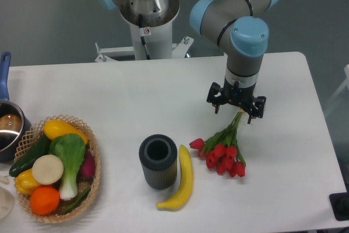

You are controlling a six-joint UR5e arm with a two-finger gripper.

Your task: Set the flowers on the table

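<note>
One bunch of flowers (222,154) lies on the worktop (283,156) beside the banana (180,181), stems under the hand (236,107); whether it pinches them I cannot tell. Release fully, then rise straight.

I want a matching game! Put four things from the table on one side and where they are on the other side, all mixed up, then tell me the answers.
Things:
1. flowers
2. banana
3. orange
4. cup

Places:
A. in the basket with the vegetables
B. standing upright, just left of the banana
C. lying on the table, stems pointing up to the gripper
D. lying between the cup and the flowers

Right pairs: 1-C, 2-D, 3-A, 4-B
</note>
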